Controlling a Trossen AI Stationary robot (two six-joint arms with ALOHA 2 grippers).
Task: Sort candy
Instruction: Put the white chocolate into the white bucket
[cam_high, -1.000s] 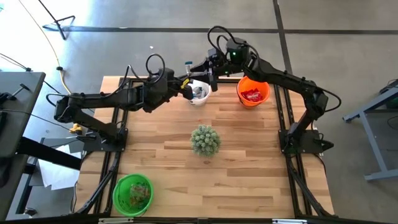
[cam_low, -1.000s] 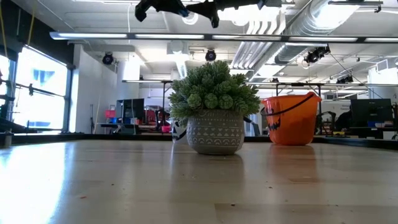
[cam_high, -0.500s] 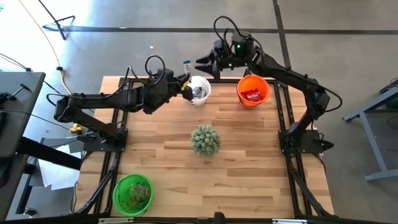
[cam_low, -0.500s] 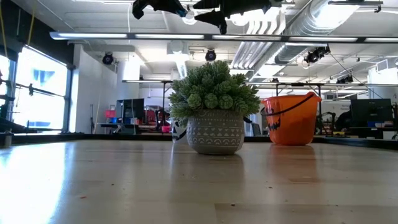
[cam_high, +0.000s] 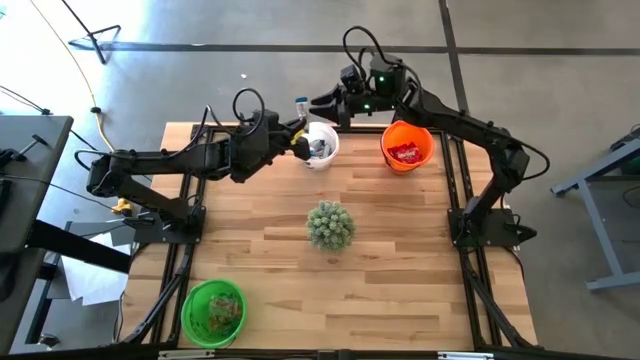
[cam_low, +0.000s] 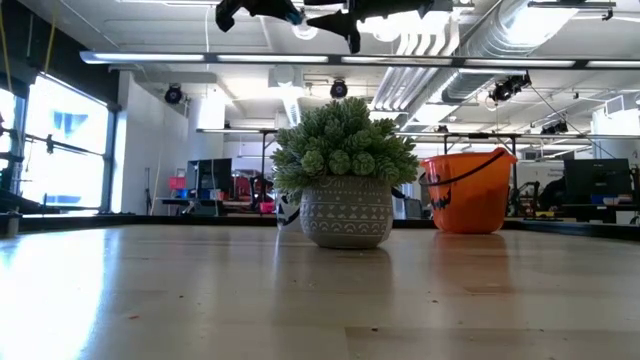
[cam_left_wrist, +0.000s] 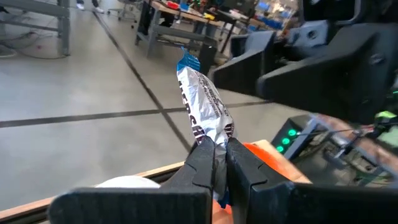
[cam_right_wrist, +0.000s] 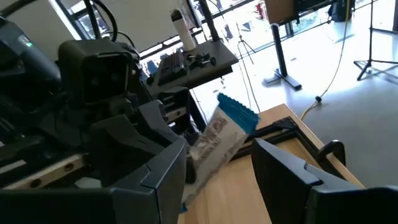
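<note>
My left gripper (cam_left_wrist: 216, 146) is shut on a silver-and-blue wrapped candy (cam_left_wrist: 202, 93), held in the air at the far rim of the white bucket (cam_high: 322, 158). The candy (cam_high: 300, 104) sticks out beyond the fingers toward the table's far edge. My right gripper (cam_right_wrist: 219, 148) is open. Its two fingers point toward the candy's free blue end (cam_right_wrist: 236, 112) without touching it. In the high view the right gripper (cam_high: 320, 100) sits just right of the candy. Red packets (cam_high: 405, 153) lie in the orange bucket (cam_high: 388, 160). Small pieces (cam_high: 220, 312) fill the green bucket (cam_high: 190, 300). My left gripper pinches the candy's wrapper at one end (cam_left_wrist: 211, 135) between its two fingers. The rest of the wrapper stands out past the fingertips, tilted, with its blue end (cam_left_wrist: 188, 62) farthest away. The candy is lifted clear of the table and the buckets.
A green spiky plant in a patterned pot (cam_high: 330, 225) stands mid-table; in the low view it (cam_low: 345, 190) hides the white bucket. The orange bucket (cam_low: 468, 195) stands at the far right, the green bucket at the near left corner. Bare wood (cam_high: 420, 280) lies between them.
My right gripper has moved from above the white bucket toward the table's far edge, coming level with the candy's free end. It has stayed open. My left gripper has kept its hold on the candy in nearly the same place.
</note>
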